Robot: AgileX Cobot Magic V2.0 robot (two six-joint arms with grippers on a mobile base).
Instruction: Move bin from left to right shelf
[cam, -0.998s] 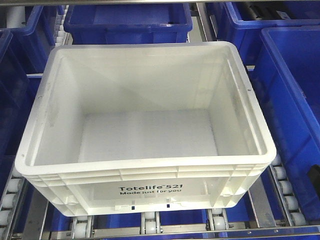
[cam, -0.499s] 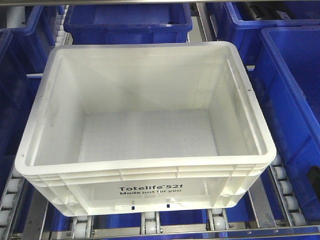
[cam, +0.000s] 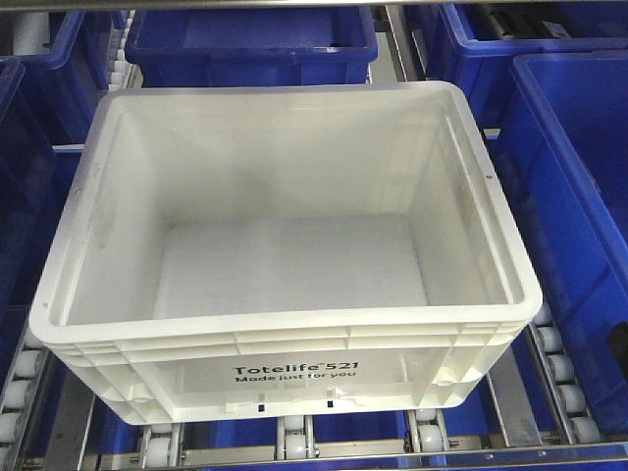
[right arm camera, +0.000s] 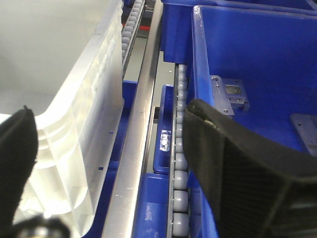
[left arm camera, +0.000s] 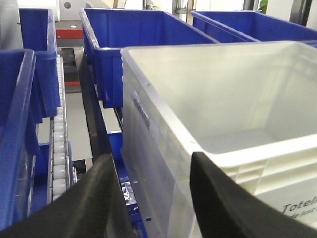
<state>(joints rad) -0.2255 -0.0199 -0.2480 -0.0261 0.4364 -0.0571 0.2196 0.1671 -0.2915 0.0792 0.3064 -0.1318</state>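
One white bin (cam: 285,324) on a roller shelf, blue bins crowding every side.

Front view shows the bin empty, sitting on white rollers (cam: 292,442) between metal rails, its near wall printed "Totelife 521 Made just for you"; only a dark part of the right pincer appears there, at the right edge, and the blue bins (cam: 579,196) around it are cut off by the frame edges. Left pincer (left arm camera: 151,198) stands open at the bin's near left corner, one dark finger (left arm camera: 223,198) over the rim and the other outside the wall; whether either touches the plastic is hard to tell. Right pincer (right arm camera: 114,153) is also spread wide, its left finger (right arm camera: 17,163) in front of the bin's corner and its right finger (right arm camera: 237,168) covering part of a blue bin (right arm camera: 257,59); its fingertips are in view and it holds nothing visible.
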